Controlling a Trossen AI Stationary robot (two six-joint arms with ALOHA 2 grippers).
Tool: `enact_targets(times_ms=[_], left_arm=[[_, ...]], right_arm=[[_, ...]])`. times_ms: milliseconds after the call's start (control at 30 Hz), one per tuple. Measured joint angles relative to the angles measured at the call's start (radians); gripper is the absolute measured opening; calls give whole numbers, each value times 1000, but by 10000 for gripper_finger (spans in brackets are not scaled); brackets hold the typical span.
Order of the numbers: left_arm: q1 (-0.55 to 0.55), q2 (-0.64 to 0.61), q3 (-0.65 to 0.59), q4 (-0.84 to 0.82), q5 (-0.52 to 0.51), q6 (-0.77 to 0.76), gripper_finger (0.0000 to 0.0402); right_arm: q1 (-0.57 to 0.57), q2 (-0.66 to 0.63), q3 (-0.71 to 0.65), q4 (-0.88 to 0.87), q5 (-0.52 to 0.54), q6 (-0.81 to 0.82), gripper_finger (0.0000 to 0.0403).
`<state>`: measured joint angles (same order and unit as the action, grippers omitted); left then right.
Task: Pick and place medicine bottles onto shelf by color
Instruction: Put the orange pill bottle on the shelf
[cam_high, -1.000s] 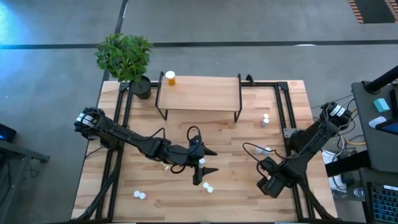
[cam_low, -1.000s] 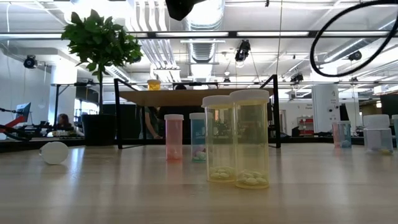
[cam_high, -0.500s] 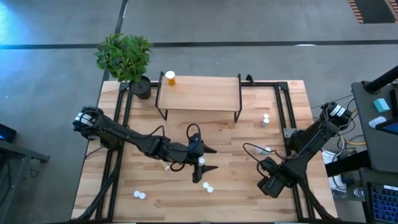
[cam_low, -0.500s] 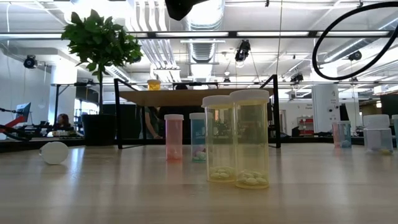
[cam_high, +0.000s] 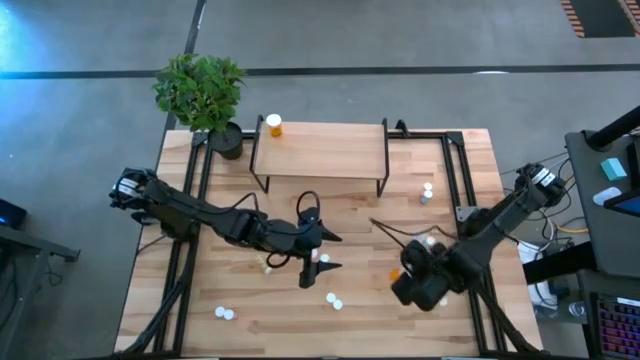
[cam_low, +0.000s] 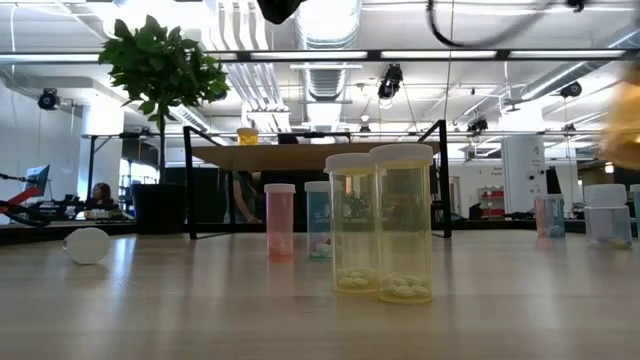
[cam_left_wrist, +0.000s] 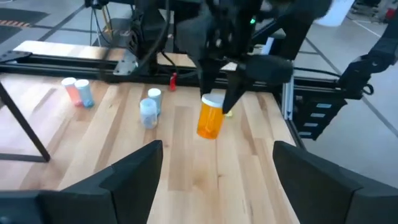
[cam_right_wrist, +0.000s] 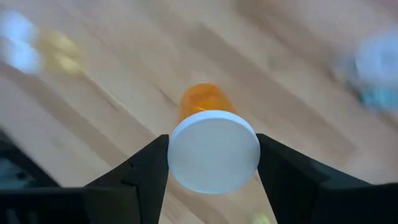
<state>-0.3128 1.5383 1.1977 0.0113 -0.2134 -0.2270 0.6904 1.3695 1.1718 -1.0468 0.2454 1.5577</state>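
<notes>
Early: one orange bottle (cam_high: 273, 125) on shelf (cam_high: 320, 150) at 11 o'clock; right claw (cam_right_wrist: 213, 165) clamps an orange bottle (cam_left_wrist: 210, 118), left claw (cam_high: 322, 252) apart, other bottles (cam_high: 426, 191) on bench (cam_high: 250, 310).

- Wooden table (cam_high: 230, 290): carries a shelf (cam_high: 320, 150) at its far side and a potted plant (cam_high: 203, 95) at the far left corner.
- Shelf: one orange bottle (cam_high: 273, 125) stands at its left end.
- Table surface: two yellow bottles (cam_low: 385, 222), a pink bottle (cam_low: 280, 220) and scattered others.
</notes>
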Motion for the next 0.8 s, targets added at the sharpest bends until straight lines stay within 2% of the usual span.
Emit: enact_targets(times_ms=[200, 300, 433, 633, 700, 800], left_arm=[[6, 13, 64, -21, 53, -27, 322], [15, 40, 129, -106, 62, -22, 333], [35, 88, 204, -209, 142, -28, 338], [75, 103, 233, -232, 187, -35, 339], [99, 102, 233, -231, 274, -73, 339], [135, 112, 233, -223, 473, -128, 339]], right_arm=[[-146, 14, 161, 4, 41, -300, 208], [-192, 25, 233, 11, 43, -465, 208], [-227, 54, 317, 17, 33, -688, 208], [-226, 105, 392, 82, -44, -936, 208], [-212, 124, 419, 88, -46, -985, 208], [-192, 147, 460, 86, -43, -1047, 208]])
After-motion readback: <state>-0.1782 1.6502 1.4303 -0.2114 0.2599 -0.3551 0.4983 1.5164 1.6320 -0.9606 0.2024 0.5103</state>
